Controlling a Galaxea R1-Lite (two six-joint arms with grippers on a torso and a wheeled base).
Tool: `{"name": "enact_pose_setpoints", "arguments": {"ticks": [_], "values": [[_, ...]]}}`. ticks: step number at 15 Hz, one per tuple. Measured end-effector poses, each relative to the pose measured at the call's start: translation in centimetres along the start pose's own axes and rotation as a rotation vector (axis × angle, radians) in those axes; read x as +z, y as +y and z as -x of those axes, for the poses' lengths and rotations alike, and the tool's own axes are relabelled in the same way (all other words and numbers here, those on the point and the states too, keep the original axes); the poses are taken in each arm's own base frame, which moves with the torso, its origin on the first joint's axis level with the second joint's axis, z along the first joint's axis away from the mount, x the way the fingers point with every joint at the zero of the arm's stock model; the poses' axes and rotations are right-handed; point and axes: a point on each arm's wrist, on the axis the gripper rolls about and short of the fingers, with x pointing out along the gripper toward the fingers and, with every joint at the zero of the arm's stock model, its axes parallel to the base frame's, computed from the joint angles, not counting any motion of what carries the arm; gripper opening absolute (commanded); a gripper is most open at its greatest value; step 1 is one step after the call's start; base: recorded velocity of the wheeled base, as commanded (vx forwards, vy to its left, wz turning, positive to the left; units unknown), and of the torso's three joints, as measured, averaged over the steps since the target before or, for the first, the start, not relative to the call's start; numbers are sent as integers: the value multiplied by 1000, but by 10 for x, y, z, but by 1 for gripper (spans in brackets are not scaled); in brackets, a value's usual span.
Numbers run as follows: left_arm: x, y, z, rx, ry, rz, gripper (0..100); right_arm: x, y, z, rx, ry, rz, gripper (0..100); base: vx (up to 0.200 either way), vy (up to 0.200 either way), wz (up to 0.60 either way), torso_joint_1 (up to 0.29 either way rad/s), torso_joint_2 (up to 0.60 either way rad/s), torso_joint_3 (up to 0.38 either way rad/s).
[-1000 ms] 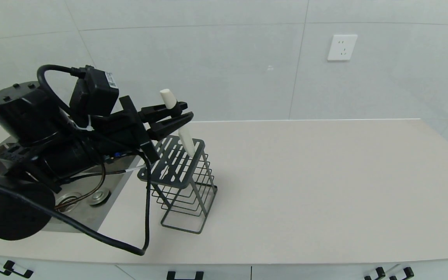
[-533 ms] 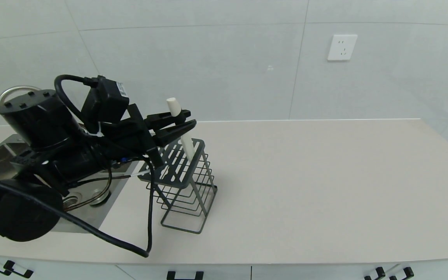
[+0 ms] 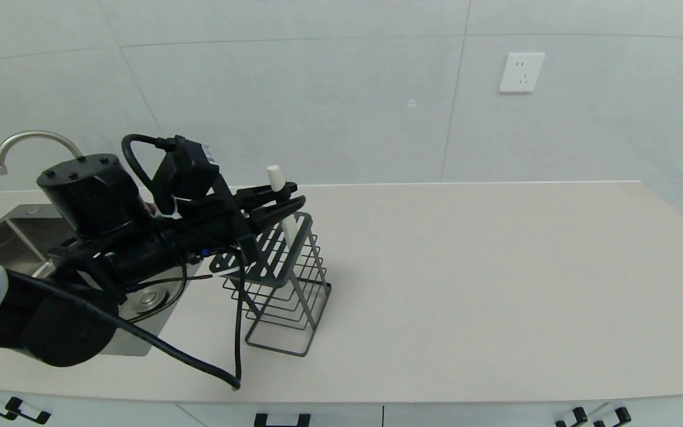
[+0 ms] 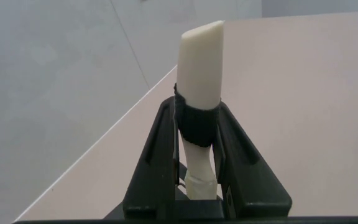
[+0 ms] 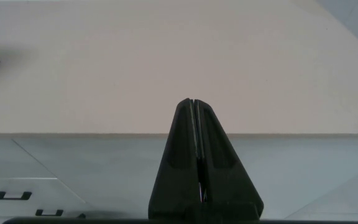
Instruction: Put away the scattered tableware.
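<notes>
One cream-white stick-shaped utensil handle [image 3: 275,176], one black wire cutlery rack with a slotted top plate [image 3: 285,284]. That is your whole count of tableware.

- Your left gripper [image 3: 285,200] is clamped tight on the handle partway down its length. In the left wrist view both fingers [image 4: 160,143] press on a dark band around it, and the cut end [image 4: 201,59] sticks out beyond them.
- The handle stands nearly upright, tilted slightly. Its lower end meets the rack's top plate near the right edge. You cannot tell whether it has entered a slot.
- Your right gripper [image 5: 194,102] is fully closed with nothing in it, over the counter's front edge.

Surface: one beige countertop [image 3: 495,267], with the rack standing on it just beside one steel sink [image 3: 3,237]. There is one curved faucet [image 3: 27,139].

Room: grey tiled wall [image 3: 318,89], one white socket [image 3: 522,72], and black pulls [image 3: 282,420] on the cabinet fronts below.
</notes>
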Motion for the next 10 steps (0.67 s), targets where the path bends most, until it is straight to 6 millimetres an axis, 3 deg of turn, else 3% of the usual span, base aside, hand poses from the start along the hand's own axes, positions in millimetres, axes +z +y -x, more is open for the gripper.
{"name": "enact_pose_setpoints", "arguments": {"ticks": [10], "values": [[-21, -2, -4, -7, 35, 34, 0, 0, 0, 0, 0, 0, 0, 0, 0, 0, 0, 0, 0, 0]]}}
